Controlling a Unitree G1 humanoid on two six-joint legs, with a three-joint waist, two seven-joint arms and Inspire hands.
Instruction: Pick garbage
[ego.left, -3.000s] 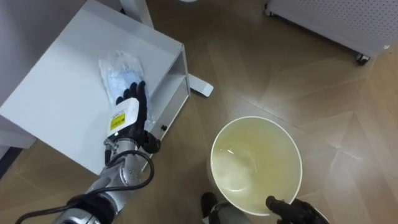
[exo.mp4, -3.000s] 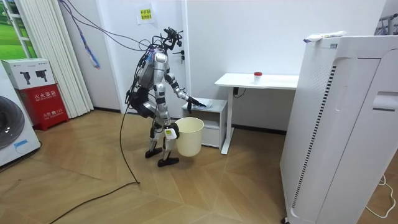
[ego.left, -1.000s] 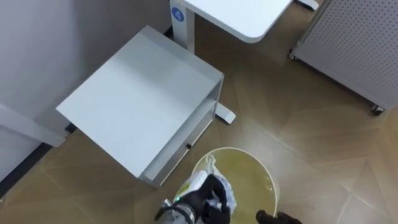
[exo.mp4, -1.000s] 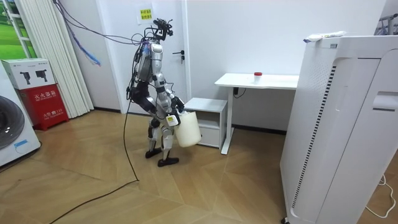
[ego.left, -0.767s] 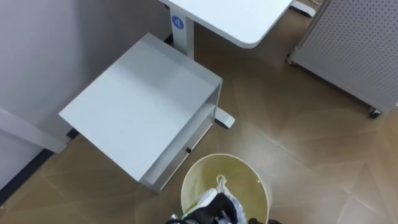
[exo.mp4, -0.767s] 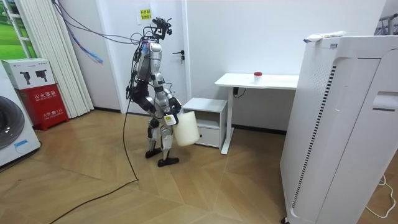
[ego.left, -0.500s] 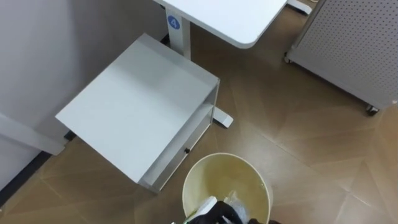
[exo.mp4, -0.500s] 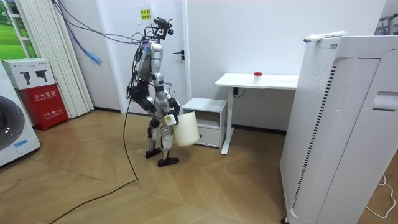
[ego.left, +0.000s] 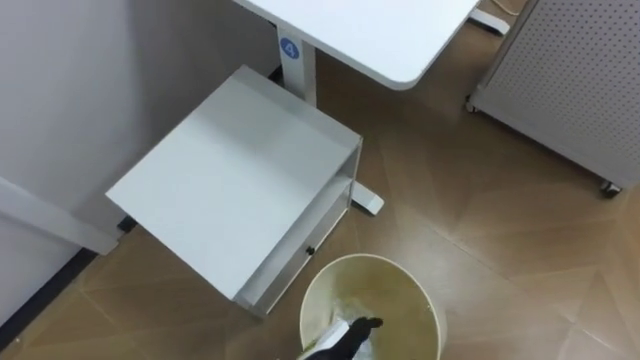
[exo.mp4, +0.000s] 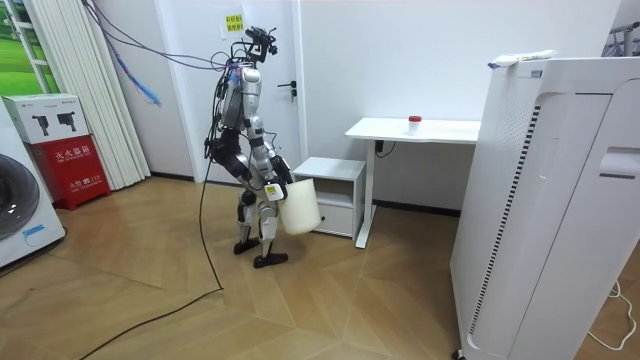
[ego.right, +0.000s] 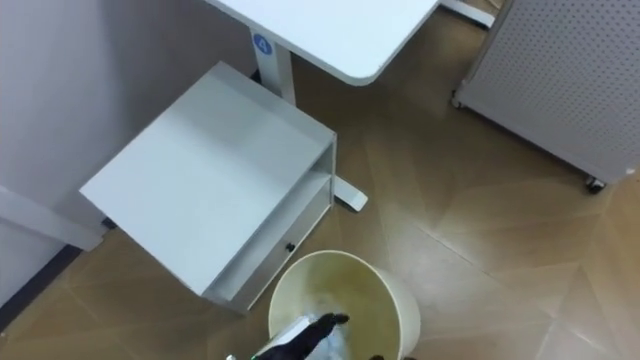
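Fingers (ego.left: 368, 323) of the left hand (ego.left: 346, 340) are stretched out and loose, not curled round anything. The hand is dark and sits low in the left eye view, at 6 o'clock, just over the mouth of the bin (ego.left: 398, 285). Right under the hand, inside the bin, lies the garbage bag (ego.left: 360, 347), a crinkly whitish plastic bag. I cannot tell if the hand touches it.

The bin is round and pale yellow, and its top is open. From the bin, the low white worktop (ego.left: 235, 175) is at 10 o'clock. Its top is flat, and a drawer (ego.left: 300, 250) sits in the side that faces the bin. The tall white worktop (ego.left: 370, 30) is at 12 o'clock, just past the low one. A white screen with little holes (ego.left: 570, 80) stands on wheels at 2 o'clock. Brown wooden floor (ego.left: 480, 220) lies between all of them.

In the room view the robot stands up straight next to the low worktop. The bin (exo.mp4: 302, 205) is lifted off the floor and tipped, in front of the robot's middle. A small red thing (exo.mp4: 413, 121) sits on the tall worktop. A big white machine (exo.mp4: 545, 200) stands at 3 o'clock in that view, well apart from the robot. A red box (exo.mp4: 68, 165) stands at 9 o'clock, by the curtain (exo.mp4: 85, 90).
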